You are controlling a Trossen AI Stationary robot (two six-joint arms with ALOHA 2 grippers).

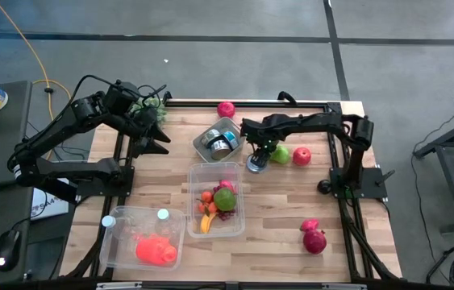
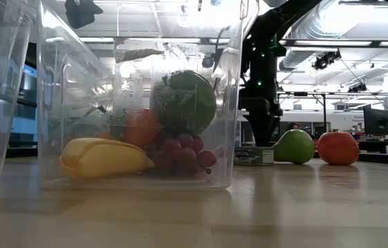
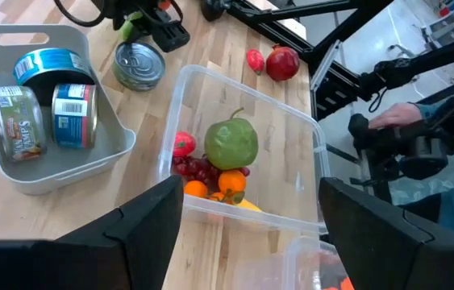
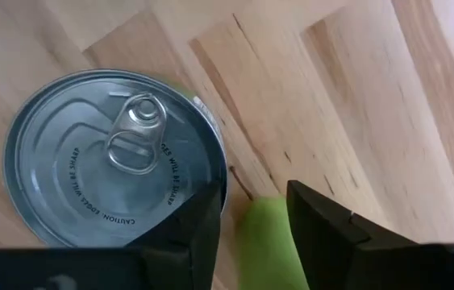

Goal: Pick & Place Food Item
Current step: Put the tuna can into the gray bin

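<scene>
A flat tin can (image 4: 114, 165) with a pull-tab lid stands on the wooden table (image 1: 291, 201), next to a green apple (image 1: 281, 153) and a red apple (image 1: 301, 156). My right gripper (image 4: 255, 221) points straight down over the can's rim on the green apple's side. It is open by a narrow gap, through which the green apple (image 4: 263, 238) shows. In the low view the can (image 2: 252, 156) stands right under that arm. My left gripper (image 3: 251, 242) waits open, high over the table's left side. My right gripper's one finger (image 4: 198, 217) lies over the can's rim (image 4: 218, 173) as seen from above, and the other finger (image 4: 323, 225) stands past the apple's side. I cannot tell whether either finger touches the can or the apple.
A grey tray (image 1: 210, 130) holds several cans. A clear tub (image 1: 239, 221) holds a green apple, grapes, a banana and other fruit. A second clear tub (image 1: 118, 242) with a red item stands front left. Pink fruits (image 1: 313, 238) lie front right and another (image 1: 226, 109) at the far edge. A person's hand (image 3: 404, 121) is beyond the table.
</scene>
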